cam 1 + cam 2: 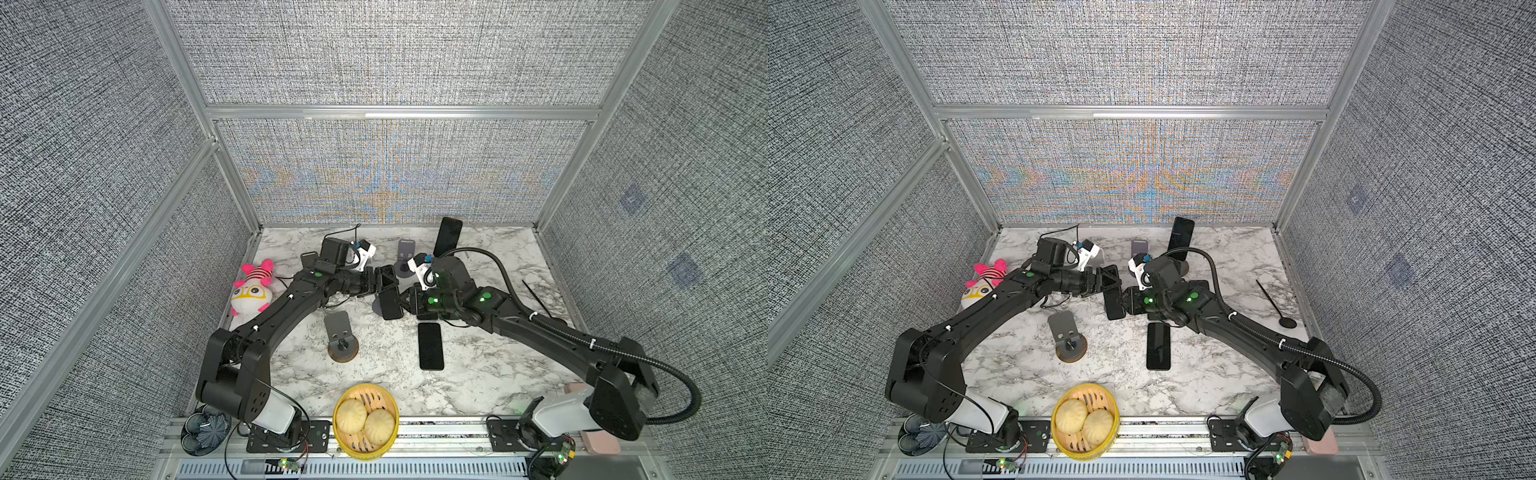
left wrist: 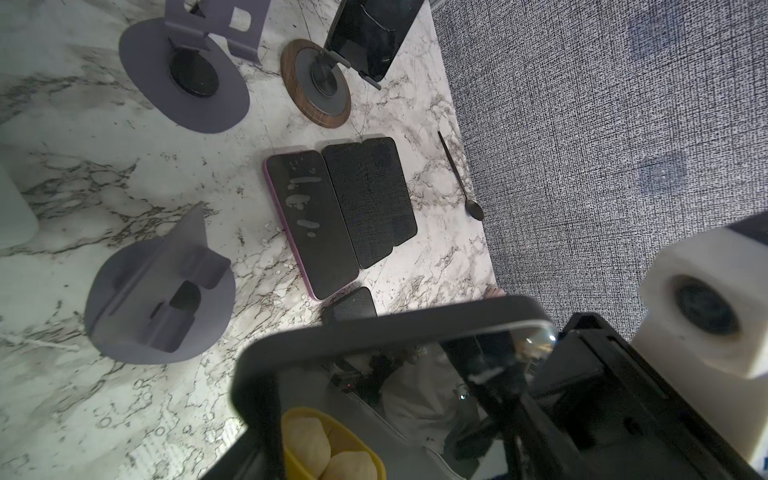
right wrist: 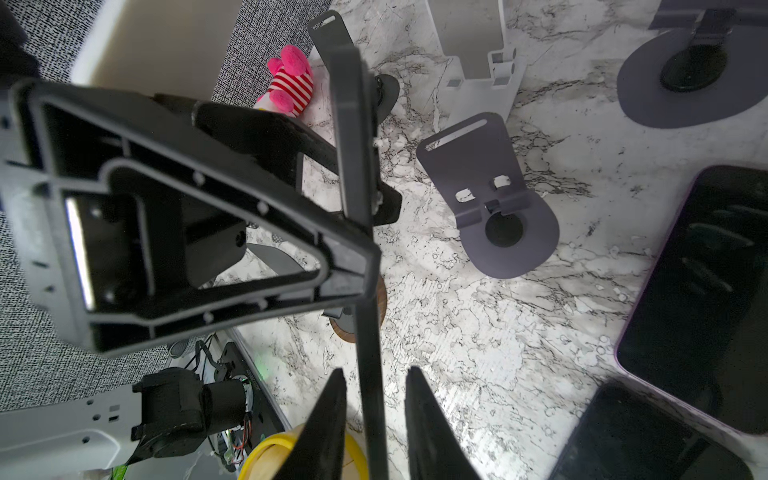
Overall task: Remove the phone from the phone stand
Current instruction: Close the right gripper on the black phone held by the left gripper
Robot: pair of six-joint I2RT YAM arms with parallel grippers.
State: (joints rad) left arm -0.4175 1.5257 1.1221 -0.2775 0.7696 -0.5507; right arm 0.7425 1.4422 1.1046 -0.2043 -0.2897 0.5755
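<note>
A black phone (image 1: 390,308) hangs at the middle of the table, and in the right wrist view the phone (image 3: 353,145) shows edge-on. My left gripper (image 1: 388,291) is shut on it, one finger (image 3: 340,266) pressed against each side edge. The grey phone stand (image 1: 375,307) sits just below and beside it, and its cradle (image 2: 158,291) is empty. My right gripper (image 3: 374,399) is closing and straddles the phone's near end, with a thin gap on each side. In both top views the two grippers meet at the phone (image 1: 1113,308).
Another phone (image 1: 448,237) leans in a stand at the back. A flat phone (image 1: 431,345) and an empty wood-based stand (image 1: 340,336) lie nearer. More flat phones (image 2: 311,224) lie under the right arm. A plush toy (image 1: 253,291), bun steamer (image 1: 347,401) and black spoon (image 1: 1277,303) sit around.
</note>
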